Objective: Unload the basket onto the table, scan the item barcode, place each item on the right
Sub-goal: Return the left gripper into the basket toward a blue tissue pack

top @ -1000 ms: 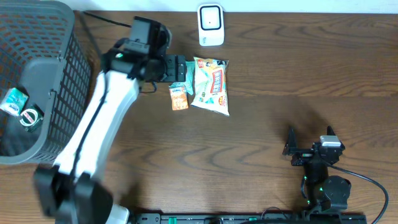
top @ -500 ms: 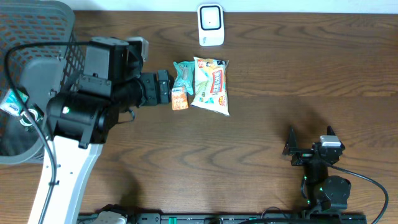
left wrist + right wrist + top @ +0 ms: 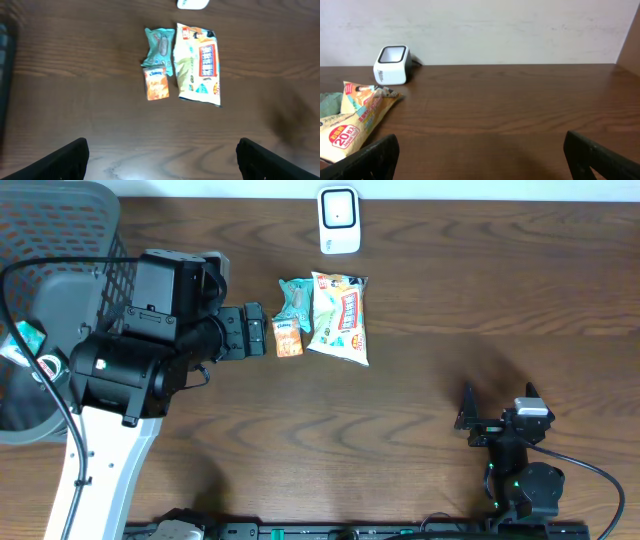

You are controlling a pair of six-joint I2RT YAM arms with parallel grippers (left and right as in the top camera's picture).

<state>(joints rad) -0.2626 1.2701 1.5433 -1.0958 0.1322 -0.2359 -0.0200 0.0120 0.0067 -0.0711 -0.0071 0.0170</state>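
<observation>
Three items lie together at the back of the table: a large yellow-white snack bag [image 3: 340,317] [image 3: 200,65] [image 3: 355,125], a teal packet [image 3: 295,300] [image 3: 160,46], and a small orange packet [image 3: 289,340] [image 3: 157,84]. The white barcode scanner [image 3: 339,220] [image 3: 392,65] stands behind them at the table's far edge. My left gripper [image 3: 258,332] [image 3: 162,162] hangs open just left of the orange packet, raised above the table and holding nothing. Over bare wood at the front right, my right gripper [image 3: 498,405] [image 3: 482,160] stands wide open and empty.
A dark mesh basket [image 3: 90,240] fills the far left, with a teal packet [image 3: 20,340] and a round item [image 3: 45,367] inside. The left arm's white link [image 3: 100,470] crosses the front left. A cable [image 3: 590,470] trails from the right arm's wrist.
The left arm has drawn back to the left and risen, so its gripper has moved off the teal packet to the left of the orange one. The right arm has stayed still.
</observation>
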